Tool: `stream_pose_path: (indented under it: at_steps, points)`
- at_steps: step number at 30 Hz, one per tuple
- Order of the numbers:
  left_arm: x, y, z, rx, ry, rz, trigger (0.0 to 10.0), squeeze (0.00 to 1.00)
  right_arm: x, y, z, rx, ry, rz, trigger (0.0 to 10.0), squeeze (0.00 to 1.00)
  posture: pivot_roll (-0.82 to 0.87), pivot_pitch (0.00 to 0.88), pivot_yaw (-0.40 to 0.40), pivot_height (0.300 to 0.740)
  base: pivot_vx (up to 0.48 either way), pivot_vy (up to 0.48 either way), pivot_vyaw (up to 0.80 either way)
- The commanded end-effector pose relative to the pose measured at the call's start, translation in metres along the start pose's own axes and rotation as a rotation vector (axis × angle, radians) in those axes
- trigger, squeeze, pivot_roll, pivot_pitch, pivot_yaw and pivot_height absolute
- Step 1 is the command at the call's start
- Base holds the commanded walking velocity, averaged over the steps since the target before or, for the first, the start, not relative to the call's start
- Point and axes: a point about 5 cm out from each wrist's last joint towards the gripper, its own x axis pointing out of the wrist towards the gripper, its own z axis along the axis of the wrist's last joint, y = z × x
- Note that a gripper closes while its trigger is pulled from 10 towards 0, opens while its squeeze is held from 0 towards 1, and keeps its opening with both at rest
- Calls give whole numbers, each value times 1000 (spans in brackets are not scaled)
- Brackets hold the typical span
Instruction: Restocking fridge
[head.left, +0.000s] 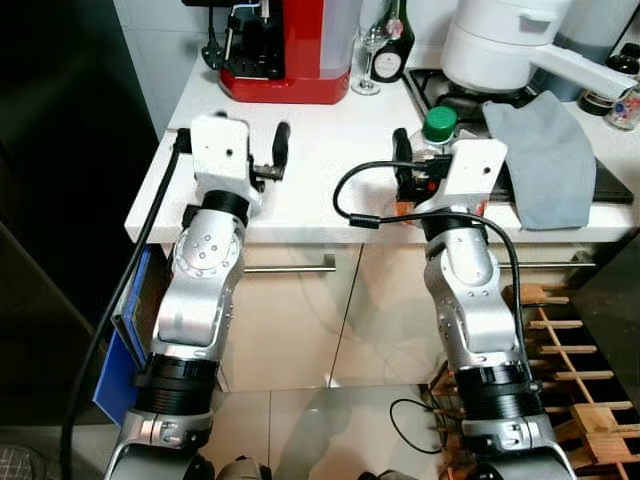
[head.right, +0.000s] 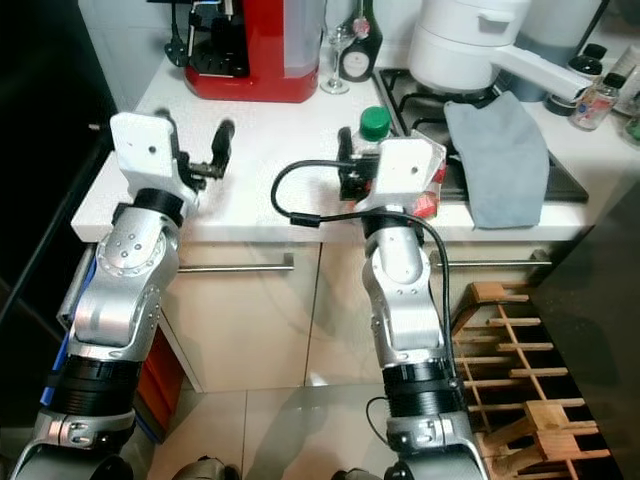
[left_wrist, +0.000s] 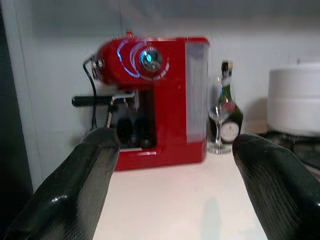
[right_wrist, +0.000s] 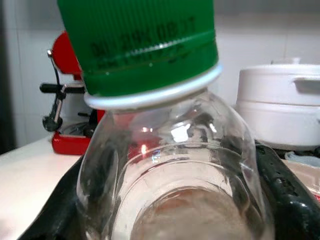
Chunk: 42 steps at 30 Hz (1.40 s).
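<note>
bottle (head.left: 437, 130) upright at counter (head.left: 330, 150) edge, pinched below green cap by right gripper (head.left: 415, 160), likely gripped for carry to fridge; left gripper (left_wrist: 175, 190) spread, empty, hovering over counter near coffee machine (left_wrist: 150, 100)

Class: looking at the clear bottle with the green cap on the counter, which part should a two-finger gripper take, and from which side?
Grip the clear bottle around its rounded shoulder just below the green cap, coming level from the counter's front edge. It stands upright and its body narrows there, so the fingers straddle it, as the right gripper does now.
</note>
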Motion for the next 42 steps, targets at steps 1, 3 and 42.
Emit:
stream_pose_path:
  at_steps: [1, 3, 42]
  points:
    - [-1, 0, 3, 27, -19, 9, 10000, 0, 1, 3, 12, -3, -63, 8, 0, 0, -9, 0, -26, 740, 0, 0, 0]
    - [-1, -1, 4, 51, -34, 9, 10000, 0, 1, 5, 10, 9, -54, 21, 0, 0, -6, 0, -25, 740, 0, 0, 0]
    - [10, -20, -11, -41, 13, -25, 10000, 0, -4, -28, -36, 2, 177, -13, 0, 0, -36, 0, -1, 740, -203, 0, 0]
